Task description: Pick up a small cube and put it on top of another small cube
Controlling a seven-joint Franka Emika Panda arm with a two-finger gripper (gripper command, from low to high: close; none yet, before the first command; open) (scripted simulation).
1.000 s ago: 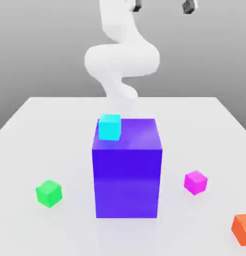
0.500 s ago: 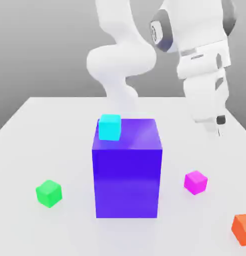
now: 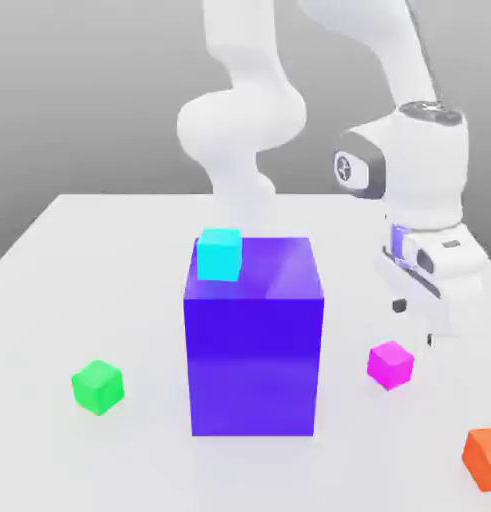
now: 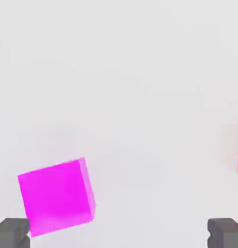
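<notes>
Green cube (image 3: 97,386) on white table (image 3: 49,260), cyan cube (image 3: 220,253) atop big purple-blue block (image 3: 253,335), small pink cube (image 3: 390,364) beside block, gripper (image 3: 415,323) just above, fingers spread wide, empty, orange cube (image 3: 485,457) far right.

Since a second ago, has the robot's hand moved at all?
Yes. The hand has come down from higher up to just over the pink cube, on the exterior view's right.
</notes>
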